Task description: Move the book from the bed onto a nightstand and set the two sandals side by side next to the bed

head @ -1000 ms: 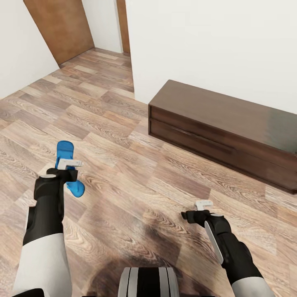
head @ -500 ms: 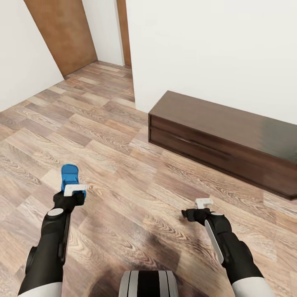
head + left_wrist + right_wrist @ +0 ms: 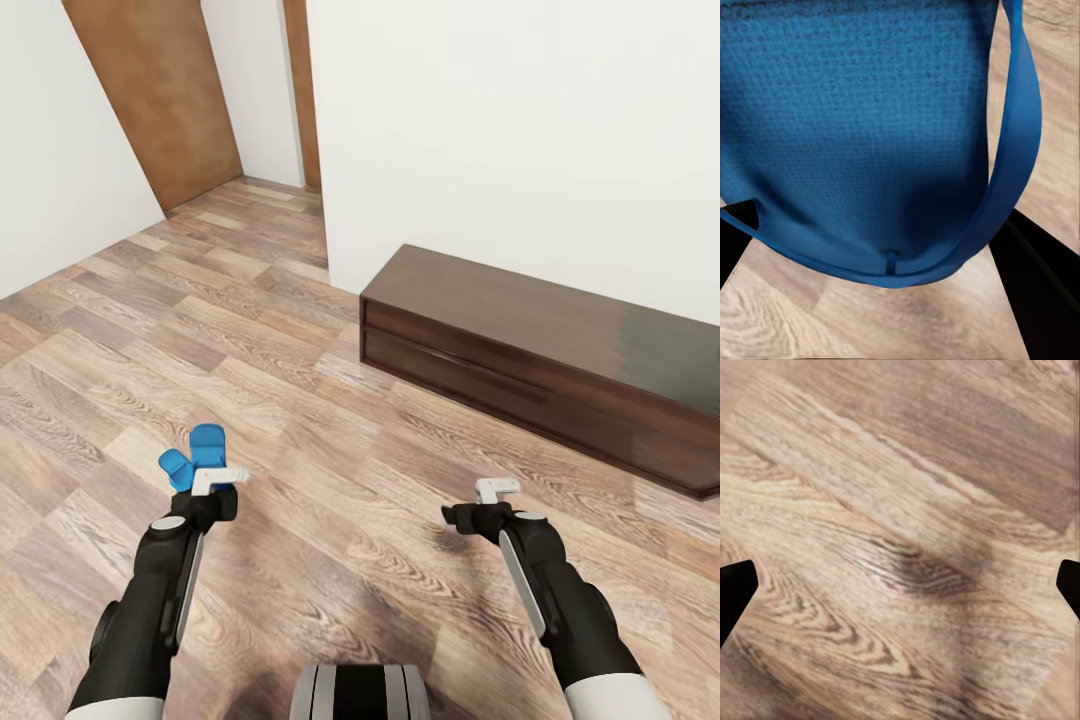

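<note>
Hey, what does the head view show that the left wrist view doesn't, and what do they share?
Head view alone: both arms, the right gripper empty over the floor, a long dark-brown low cabinet against the white wall, and a brown door. Left wrist view alone: the sandal's textured sole and its strap up close. Shared: the blue sandal held in the left gripper, and the wood-plank floor.

L claw (image 3: 218,478) clamped on sandal (image 3: 195,455), R claw (image 3: 497,489) parted, both arms fwd
</note>
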`<state>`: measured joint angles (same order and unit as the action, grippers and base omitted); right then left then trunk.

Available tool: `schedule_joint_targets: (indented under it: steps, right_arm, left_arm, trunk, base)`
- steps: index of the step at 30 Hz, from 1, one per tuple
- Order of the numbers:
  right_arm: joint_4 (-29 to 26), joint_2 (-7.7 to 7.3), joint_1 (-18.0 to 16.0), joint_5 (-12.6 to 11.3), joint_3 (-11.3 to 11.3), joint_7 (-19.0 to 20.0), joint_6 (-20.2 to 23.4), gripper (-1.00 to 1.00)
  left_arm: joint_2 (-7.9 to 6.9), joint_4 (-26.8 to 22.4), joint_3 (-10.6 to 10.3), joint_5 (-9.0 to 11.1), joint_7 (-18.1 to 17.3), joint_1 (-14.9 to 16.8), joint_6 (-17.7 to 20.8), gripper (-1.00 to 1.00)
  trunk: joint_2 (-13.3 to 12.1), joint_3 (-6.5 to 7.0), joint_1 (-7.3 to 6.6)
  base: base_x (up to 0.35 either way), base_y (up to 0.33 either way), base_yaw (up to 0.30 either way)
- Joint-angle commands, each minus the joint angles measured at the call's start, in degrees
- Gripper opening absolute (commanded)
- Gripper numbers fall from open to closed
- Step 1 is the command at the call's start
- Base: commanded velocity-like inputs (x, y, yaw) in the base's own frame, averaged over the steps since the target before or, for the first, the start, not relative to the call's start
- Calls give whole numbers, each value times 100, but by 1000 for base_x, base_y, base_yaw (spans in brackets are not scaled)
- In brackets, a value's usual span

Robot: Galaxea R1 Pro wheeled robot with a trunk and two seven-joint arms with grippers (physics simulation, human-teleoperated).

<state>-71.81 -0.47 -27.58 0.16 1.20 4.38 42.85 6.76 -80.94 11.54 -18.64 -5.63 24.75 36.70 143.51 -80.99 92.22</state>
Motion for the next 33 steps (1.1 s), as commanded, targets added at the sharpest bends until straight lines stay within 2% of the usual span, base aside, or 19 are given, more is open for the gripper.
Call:
schedule_joint_targets:
  steps: [1,7,17,19,22,25,26,29,33]
  right_arm:
    - [-7,-5,-2,8,9,12,28,100]
    - [-43,-1,-2,-4,1,3,68,100]
    - [-52,2,-2,-36,-10,2,107,100]
    - [-56,3,-2,-39,-16,2,109,100]
    - [-60,3,-2,-41,-21,2,109,100]
    - [-66,3,-2,-42,-23,2,114,100]
    - [-107,3,-2,-48,-29,2,120,100]
    - [-146,3,-2,-50,-28,2,152,100]
    - [-306,1,-2,-56,-25,2,365,100]
  left_arm:
    - [9,-6,37,-45,-56,1,23,-100]
    - [13,-3,125,-40,-53,3,30,-100]
    - [25,-31,117,-30,-74,3,38,-100]
    - [23,-34,119,15,-87,3,38,-100]
    - [16,-40,123,207,-102,3,49,-100]
    - [6,-40,128,491,-116,3,115,-100]
    - [2,-39,108,708,-115,3,243,-100]
    - [3,-43,44,756,-86,3,268,-100]
    - [8,-39,-47,784,-63,3,289,-100]
  trunk:
    - [0,19,-3]
    - [-8,152,-19]
    - [-21,394,-45]
    - [-21,399,-45]
    - [-21,408,-45]
    - [-21,416,-45]
    - [-21,418,-45]
    - [-21,427,-45]
    - [-27,534,-55]
  base:
    - [0,0,0]
    - [0,0,56]
    - [0,0,246]
    - [0,0,267]
    - [0,0,268]
    - [0,0,268]
    - [0,0,269]
    - [0,0,269]
    - [0,0,266]
